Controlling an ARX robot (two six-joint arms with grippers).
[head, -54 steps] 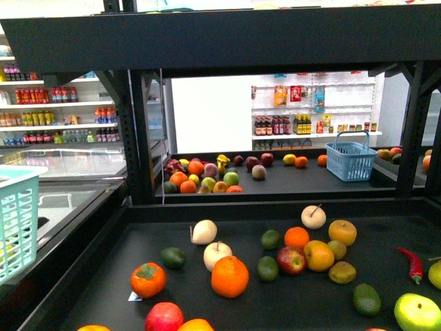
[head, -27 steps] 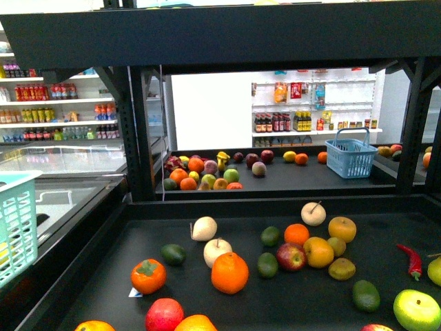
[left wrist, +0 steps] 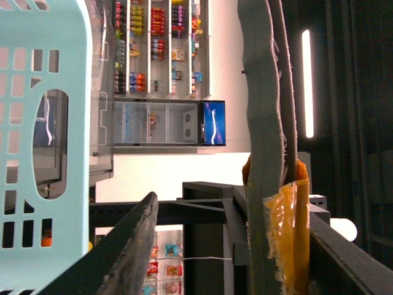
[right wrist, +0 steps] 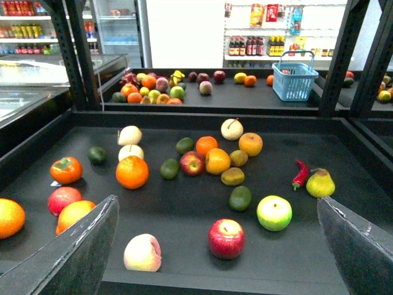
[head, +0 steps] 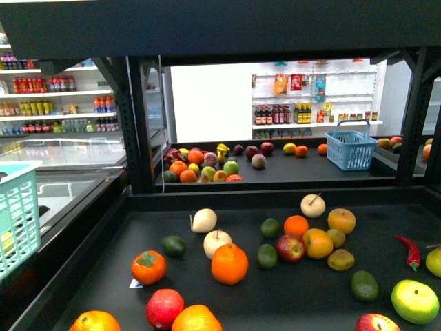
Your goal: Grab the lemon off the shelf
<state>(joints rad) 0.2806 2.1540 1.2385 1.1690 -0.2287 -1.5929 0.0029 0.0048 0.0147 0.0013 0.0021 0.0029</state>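
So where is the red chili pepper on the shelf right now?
In the front view the red chili pepper lies at the right of the shelf, between the yellow-green pear and the brownish fruit.

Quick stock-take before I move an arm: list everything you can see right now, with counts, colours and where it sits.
shelf: one, black deck, nearest stand.
chili pepper: one, red, deck's right side.
large orange: one, orange, deck centre-left.
persimmon: one, orange-red, left of it.
red apple: several, mid-deck cluster and nearer the front.
pear: one, yellow-green, beside the chili.
blue basket: one, far stand, right.
turquoise basket: one, left edge.
lemon: none clearly identifiable.
right gripper: fingers spread wide, empty.
left gripper: open, beside turquoise basket.
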